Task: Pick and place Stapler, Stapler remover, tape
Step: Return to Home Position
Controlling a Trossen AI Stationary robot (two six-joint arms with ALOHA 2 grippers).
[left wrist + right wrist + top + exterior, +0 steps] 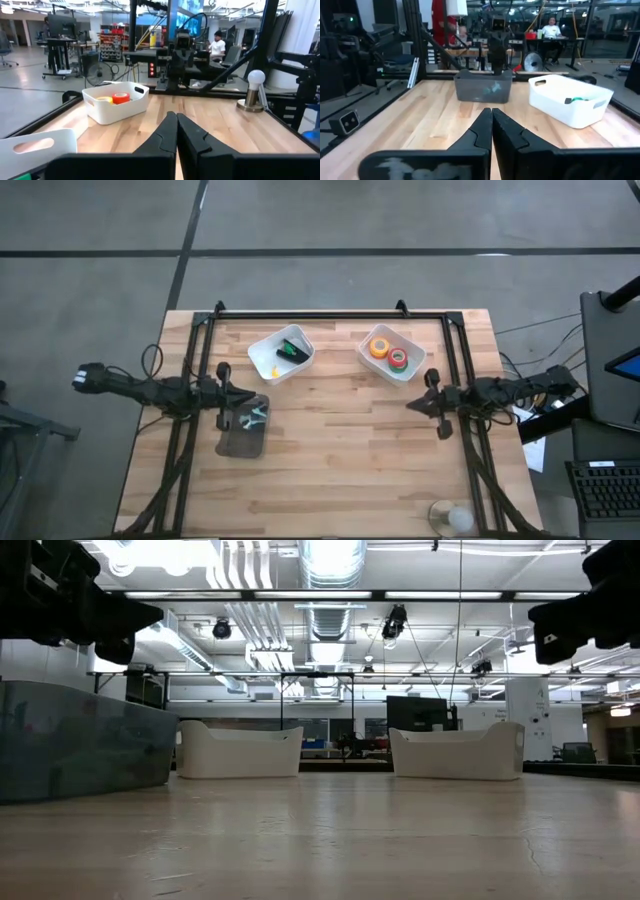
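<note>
Left gripper [250,396] closed, empty, above bin [240,448] edge; right gripper [410,405] closed, well apart from bin. Stapler [291,349], tape [379,347] sat in 2 trays [255,352] beyond bin, left arm nearer stapler.

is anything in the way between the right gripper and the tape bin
Nothing visible. The right gripper, shut, hangs near the white bin holding the tape rolls, with only bare table between them.

Two tubs sit side by side at the back of the worktop [340,470]. The left tub [262,349] holds the stapler [292,351]; the right tub [412,346] holds the tape rolls [388,353]. A bin [240,442] (staple removers [254,416] inside) sits in front of the left tub.
</note>
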